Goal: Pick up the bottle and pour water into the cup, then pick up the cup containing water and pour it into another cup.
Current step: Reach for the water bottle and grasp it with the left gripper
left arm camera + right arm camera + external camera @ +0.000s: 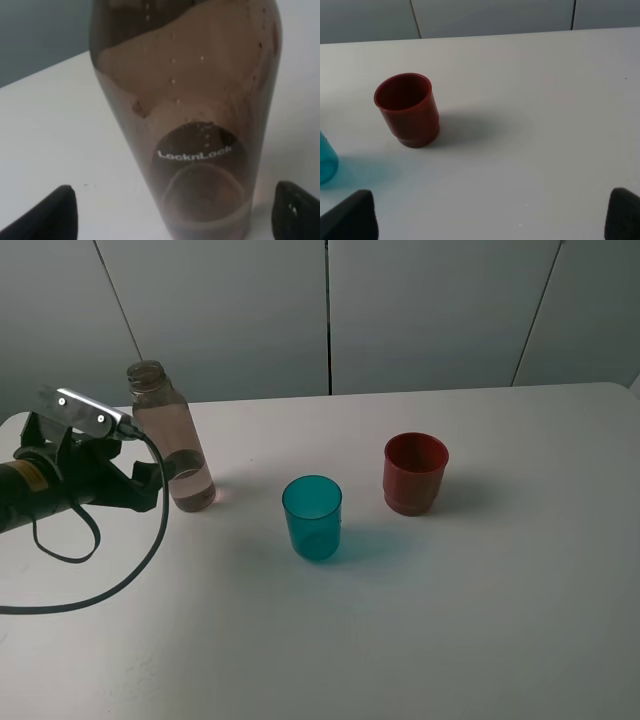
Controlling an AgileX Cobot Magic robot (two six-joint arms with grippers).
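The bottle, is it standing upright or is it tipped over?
Upright. The bottle stands on its base on the table, with its neck pointing straight up.

One bottle (172, 430), two cups, namely one teal cup (312, 518) and one red-brown cup (415, 473), and one table (500, 620).

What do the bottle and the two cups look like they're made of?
The bottle: probably clear, smoky-tinted plastic, glossy; you see through it. The teal cup: translucent plastic, its shadow glows teal. The red-brown cup: opaque plastic, smooth with a soft sheen.
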